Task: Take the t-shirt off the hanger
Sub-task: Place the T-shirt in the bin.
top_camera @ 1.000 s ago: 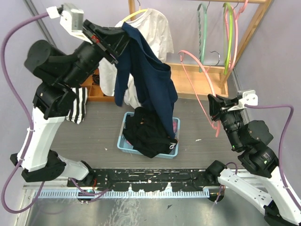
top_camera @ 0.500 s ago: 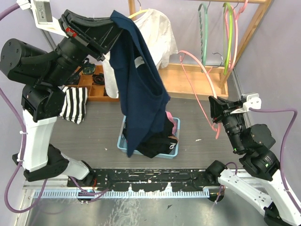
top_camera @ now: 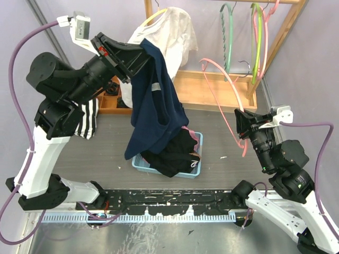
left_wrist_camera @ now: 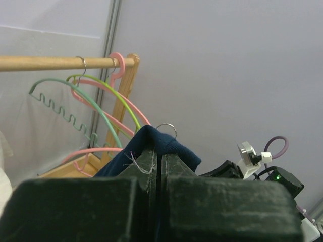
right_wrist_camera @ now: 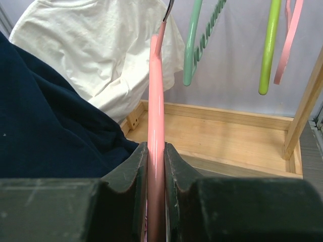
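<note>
Up around 11 o'clock in the top view, got the left gripper (top_camera: 142,48) raised high, pinched tight on a bunched fold of the navy t-shirt (top_camera: 156,106). Same story from the left wrist cam: jaws pressed flat together, dark blue fabric poking out over the tips. Hangs from that pinch down toward 6 o'clock, loose and a bit twisted, lower edge down at the left end of the blue bin (top_camera: 139,159) mid-table, partly covering the heap of black clothes (top_camera: 177,153) in there. Over at 3 o'clock, got the right gripper (top_camera: 241,120) clamped on the lower end of the pink hanger (top_camera: 225,79), hanger tilting up and away toward 12 o'clock, hook end up by the wooden rack (top_camera: 222,92). Looks like the shirt's off it in the top view, hanging well to the 9 o'clock side. From the right wrist cam, though, can see navy cloth just beside the jaws at 9 o'clock, and can't tell if it's touching there. Further back at 12 o'clock: white shirt (top_camera: 172,32) on a yellow hanger (top_camera: 151,16), plus green hangers (top_camera: 228,32) up on the rail. Striped cloth (top_camera: 85,119) off at 9 o'clock.
</note>
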Tool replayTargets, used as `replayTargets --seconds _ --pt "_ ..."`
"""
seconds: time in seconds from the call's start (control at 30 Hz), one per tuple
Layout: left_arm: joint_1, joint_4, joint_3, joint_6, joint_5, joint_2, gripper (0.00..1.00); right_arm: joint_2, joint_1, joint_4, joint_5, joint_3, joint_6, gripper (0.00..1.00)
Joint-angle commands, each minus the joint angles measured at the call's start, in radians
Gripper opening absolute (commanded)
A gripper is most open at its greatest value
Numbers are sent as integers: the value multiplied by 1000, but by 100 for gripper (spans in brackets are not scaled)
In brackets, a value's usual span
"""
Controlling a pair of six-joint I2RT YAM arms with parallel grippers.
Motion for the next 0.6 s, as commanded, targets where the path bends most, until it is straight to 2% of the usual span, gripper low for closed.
replayTargets --seconds 0.0,0.27,0.57 --pt "-2 68 -7 -19 32 -37 0 7 0 84 3 13 7 1" --pt "-3 52 -101 -24 63 -89 0 23 0 95 11 3 4 1" --pt "-3 -9 -125 11 63 -89 0 55 0 114 3 -2 8 1"
